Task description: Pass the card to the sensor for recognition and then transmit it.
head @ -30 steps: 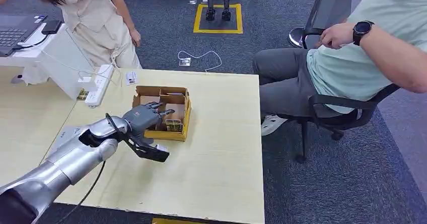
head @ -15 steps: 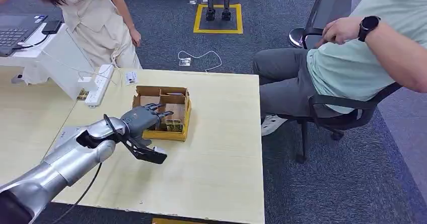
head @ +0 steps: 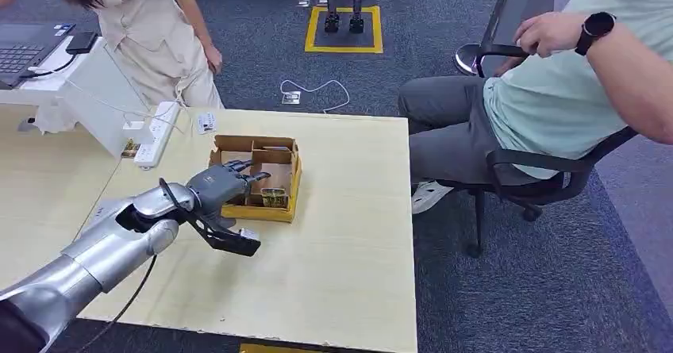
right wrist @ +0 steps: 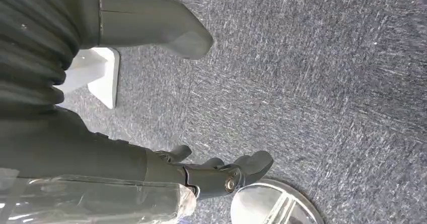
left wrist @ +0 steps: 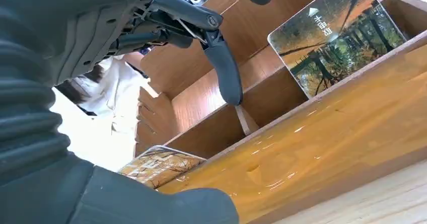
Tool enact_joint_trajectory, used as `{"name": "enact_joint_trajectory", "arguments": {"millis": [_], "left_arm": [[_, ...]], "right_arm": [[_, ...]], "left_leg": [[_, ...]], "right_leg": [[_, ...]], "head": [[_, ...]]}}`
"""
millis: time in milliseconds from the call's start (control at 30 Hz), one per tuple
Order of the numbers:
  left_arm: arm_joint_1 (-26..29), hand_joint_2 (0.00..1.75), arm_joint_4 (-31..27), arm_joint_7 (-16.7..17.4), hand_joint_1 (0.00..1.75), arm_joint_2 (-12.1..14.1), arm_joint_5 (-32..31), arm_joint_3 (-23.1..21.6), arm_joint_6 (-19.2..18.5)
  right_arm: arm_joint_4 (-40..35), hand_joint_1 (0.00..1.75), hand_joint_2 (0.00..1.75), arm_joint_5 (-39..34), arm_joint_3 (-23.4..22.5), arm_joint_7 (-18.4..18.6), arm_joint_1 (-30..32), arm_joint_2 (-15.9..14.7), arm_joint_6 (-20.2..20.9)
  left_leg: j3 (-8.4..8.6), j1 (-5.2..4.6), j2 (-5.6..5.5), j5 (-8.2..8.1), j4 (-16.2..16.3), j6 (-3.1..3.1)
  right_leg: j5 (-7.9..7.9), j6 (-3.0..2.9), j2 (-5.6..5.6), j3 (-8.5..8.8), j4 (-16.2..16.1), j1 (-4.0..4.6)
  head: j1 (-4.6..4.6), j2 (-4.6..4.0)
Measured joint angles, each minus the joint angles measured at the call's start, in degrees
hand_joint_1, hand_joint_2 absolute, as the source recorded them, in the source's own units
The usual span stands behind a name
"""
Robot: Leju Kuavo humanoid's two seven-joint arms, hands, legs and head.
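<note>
Cardboard box holds scenic cards, one with Chinese lettering.

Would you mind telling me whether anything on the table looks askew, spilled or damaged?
Nothing stands out. The cardboard box sits flat on the table, its cards upright in their compartments. The left robot hand reaches over it with fingers apart.

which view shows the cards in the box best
The left wrist view: it sits close to the box, showing a tree-print card upright in one compartment and another card nearer the left hand. In the head view the cards are small; the right wrist view faces carpet.
</note>
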Motion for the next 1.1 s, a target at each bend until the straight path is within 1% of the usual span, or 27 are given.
{"name": "enact_joint_trajectory", "arguments": {"millis": [133,267,433,633,700,900,1100], "left_arm": [[-0.44,1.75,-1.27,-0.18,0.00,0.68,2.39,0.31,-0.53],[-2.25,1.75,-3.04,0.11,0.00,1.73,4.00,1.03,-0.83],[-4.51,1.75,-4.50,0.13,0.00,2.71,4.46,1.99,-1.68],[-5.50,1.75,-5.27,0.37,0.00,3.26,4.57,2.38,-1.77],[-5.78,1.75,-5.27,1.28,0.00,3.23,3.98,2.45,-1.38],[-5.96,1.75,-5.07,2.23,0.00,3.08,2.58,2.84,0.18],[-5.82,1.75,-3.12,2.80,0.00,2.62,-0.15,2.93,2.23]], "right_arm": [[0.00,0.00,1.75,0.00,-0.18,0.00,0.01,0.00,0.00],[0.00,0.00,1.75,-0.15,-0.57,0.00,0.03,0.00,-0.04],[0.00,0.00,1.75,-0.18,-0.87,0.00,0.05,0.00,-0.09],[0.00,0.00,1.75,-0.15,-0.96,0.00,0.03,0.00,-0.11],[0.00,0.00,1.75,-0.15,-1.00,0.00,0.03,0.00,-0.13],[0.00,0.00,1.75,0.02,-1.14,0.00,0.04,0.02,-0.15],[0.00,0.00,1.75,0.13,-1.16,0.00,0.02,0.02,-0.15]], "left_leg": [[0.00,0.00,0.00,0.00,0.01,0.00],[0.00,0.00,0.00,0.00,0.01,0.00],[0.00,0.00,0.01,0.00,0.01,0.00],[0.00,0.00,0.00,0.00,0.01,0.00],[0.00,0.00,0.00,0.00,0.01,0.00],[0.00,0.00,0.00,0.00,0.01,0.00],[0.00,0.00,0.00,0.00,0.01,0.00]], "right_leg": [[0.00,0.00,0.00,-0.01,0.00,0.00],[0.00,0.00,0.00,0.00,0.00,0.01],[0.01,0.00,0.01,0.00,0.00,0.01],[0.01,0.01,0.00,0.00,0.00,0.00],[0.01,0.01,0.01,0.00,0.00,0.00],[0.01,0.01,0.01,0.00,0.00,0.00],[0.01,0.01,0.01,0.00,0.00,0.00]], "head": [[0.00,0.00],[-0.02,0.00],[0.00,0.00],[0.00,0.00],[0.00,0.00],[0.00,0.00],[0.00,0.00]]}}
